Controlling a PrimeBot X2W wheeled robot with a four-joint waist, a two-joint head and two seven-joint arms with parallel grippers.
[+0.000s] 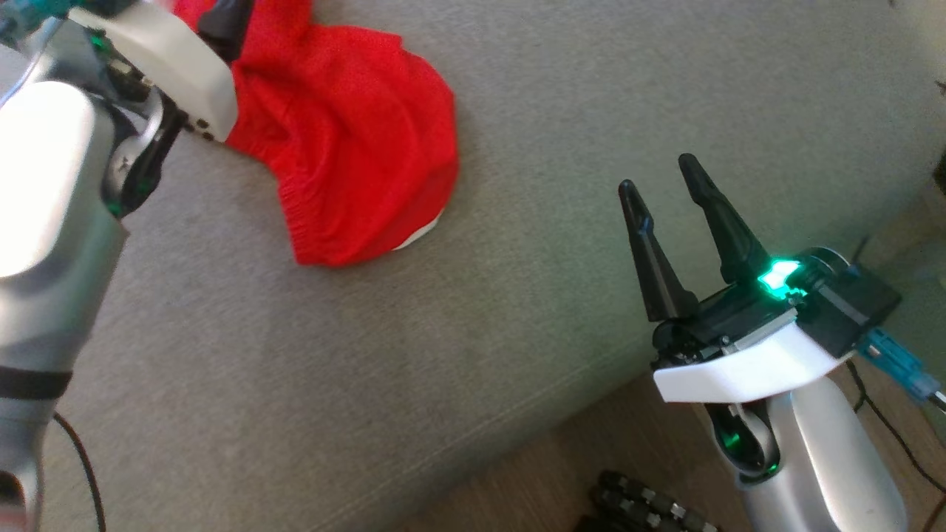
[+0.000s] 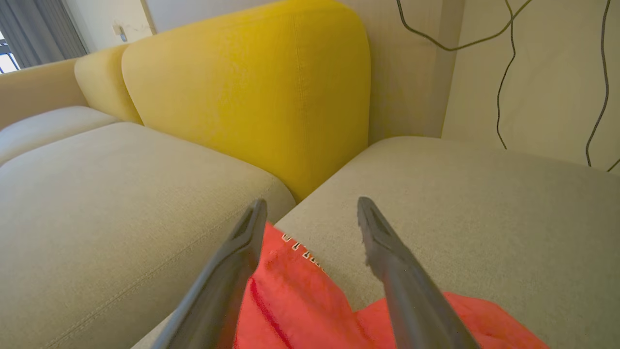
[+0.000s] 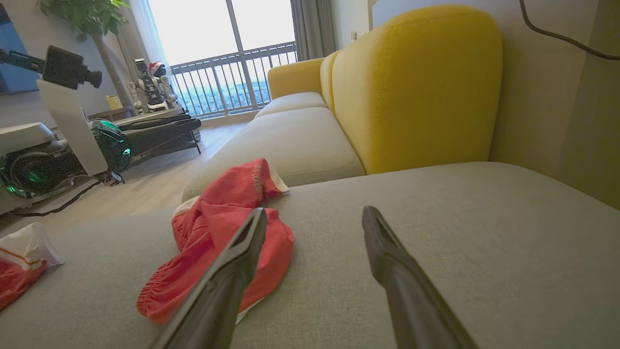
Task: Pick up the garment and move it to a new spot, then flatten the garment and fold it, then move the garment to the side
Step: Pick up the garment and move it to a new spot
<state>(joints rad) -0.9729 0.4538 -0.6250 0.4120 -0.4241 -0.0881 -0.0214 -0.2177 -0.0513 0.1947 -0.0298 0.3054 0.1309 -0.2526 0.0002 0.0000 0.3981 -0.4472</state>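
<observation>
The red garment [image 1: 347,133] lies crumpled on the grey sofa seat [image 1: 517,295], with a bit of white lining showing at its near edge. My left gripper [image 2: 311,208] hangs just over the garment's far end, its fingers open; the red cloth [image 2: 290,300] lies loose beneath and between them. In the head view the left arm's white wrist and one dark finger [image 1: 224,26] sit over the garment's top edge. My right gripper [image 1: 661,177] stands open above the seat, well to the right of the garment [image 3: 218,232], holding nothing.
Yellow back cushions [image 2: 252,92] rise behind the seat, and a seam [image 2: 290,203] separates it from the neighbouring seat. The seat's front edge drops to wood floor [image 1: 532,473] with cables. A red-and-white cloth [image 3: 19,261] lies at the left of the right wrist view.
</observation>
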